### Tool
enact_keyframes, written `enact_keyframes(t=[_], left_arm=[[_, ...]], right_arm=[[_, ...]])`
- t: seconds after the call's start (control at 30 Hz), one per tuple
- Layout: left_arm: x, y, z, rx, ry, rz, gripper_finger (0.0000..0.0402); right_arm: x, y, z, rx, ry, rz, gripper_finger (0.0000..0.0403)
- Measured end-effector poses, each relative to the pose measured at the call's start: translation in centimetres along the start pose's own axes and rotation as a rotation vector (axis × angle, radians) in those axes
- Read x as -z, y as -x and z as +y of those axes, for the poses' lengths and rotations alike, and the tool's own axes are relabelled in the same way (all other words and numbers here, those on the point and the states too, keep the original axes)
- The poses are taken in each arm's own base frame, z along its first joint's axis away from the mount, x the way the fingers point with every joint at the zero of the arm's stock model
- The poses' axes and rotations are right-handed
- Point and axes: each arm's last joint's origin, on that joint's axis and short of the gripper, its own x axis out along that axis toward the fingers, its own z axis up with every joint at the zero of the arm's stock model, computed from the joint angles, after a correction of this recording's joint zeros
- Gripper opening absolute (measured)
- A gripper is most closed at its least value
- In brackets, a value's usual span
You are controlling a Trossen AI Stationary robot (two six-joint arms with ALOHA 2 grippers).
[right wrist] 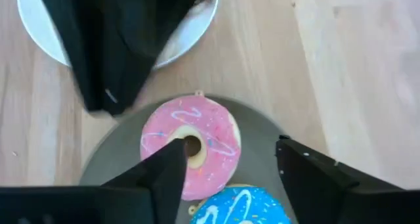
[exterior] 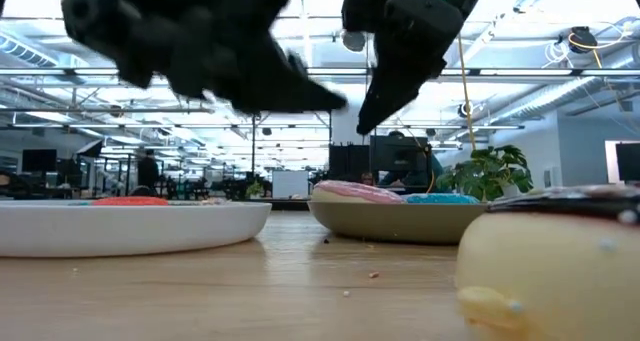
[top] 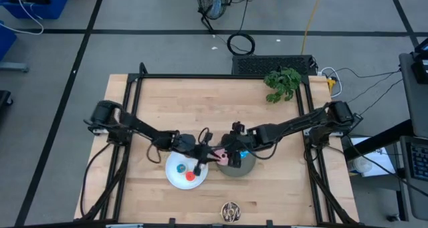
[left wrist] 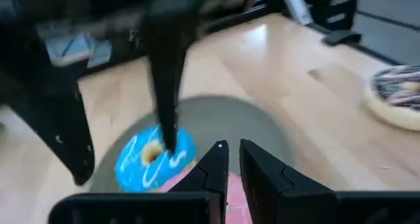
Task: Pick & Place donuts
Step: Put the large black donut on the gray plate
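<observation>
The pink donut (right wrist: 190, 145) and the blue sprinkled donut (right wrist: 239, 211) lie flat on the grey plate (top: 241, 168). A tiny blue donut (top: 179, 167) and a red one (top: 190, 176) rest on the white plate (top: 175, 180). The chocolate donut (top: 231, 211) sits on the table near its near edge. My right gripper (right wrist: 230, 171) hovers half open above the pink and blue donuts. My left gripper (left wrist: 231, 155) hangs between the two plates, beside the pink donut, with only a narrow gap between its fingers. The other tiny donuts are mostly out of view.
The two plates sit side by side at the table's middle near side, and both arms crowd closely above them. A green plant (top: 282, 84) lies at the far right corner. Bare wood stretches to the far left and on the right.
</observation>
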Motion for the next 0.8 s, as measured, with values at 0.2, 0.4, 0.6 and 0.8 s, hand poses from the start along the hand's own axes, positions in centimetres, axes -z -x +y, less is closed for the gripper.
enact_keyframes(t=[0.2,0.4,0.6,0.8], left_arm=[[-4.8,3.9,-0.3,-0.033,-0.089,-0.036,0.0046],[-6.8,9.3,0.4,-0.122,-0.157,-0.085,0.0046],[-6.4,16.1,1.3,-0.211,-0.130,-0.123,0.0046],[-2.9,20.8,0.5,-0.248,-0.114,-0.204,0.0008]], right_arm=[[0.1,0.7,1.1,-0.002,0.050,-0.027,0.0134],[0.6,1.0,2.1,-0.019,0.080,-0.012,0.0038],[1.0,1.2,3.1,-0.037,0.082,-0.009,0.0010],[0.9,1.3,3.2,-0.039,0.091,-0.020,0.0002]])
